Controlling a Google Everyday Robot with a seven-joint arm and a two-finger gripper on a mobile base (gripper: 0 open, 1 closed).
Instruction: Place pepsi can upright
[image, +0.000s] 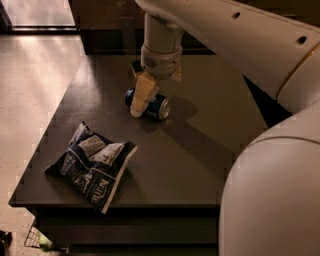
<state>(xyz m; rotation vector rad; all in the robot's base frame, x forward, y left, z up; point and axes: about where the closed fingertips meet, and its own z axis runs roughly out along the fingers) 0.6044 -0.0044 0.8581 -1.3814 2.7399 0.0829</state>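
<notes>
The pepsi can (156, 107), dark blue with silver ends, lies on its side on the dark table (200, 150), a little behind the table's middle. My gripper (143, 103) hangs straight down over the can's left half. Its tan near finger (142, 94) reaches down in front of the can to the tabletop and covers part of the can's left end. The far finger partly shows to the right of the wrist. The jaws stand open around the can, which rests on the table.
A crinkled blue-and-white snack bag (92, 167) lies near the table's front left corner. My large white arm (270, 190) fills the right side of the view and hides the table's right part. The floor (35, 75) lies to the left.
</notes>
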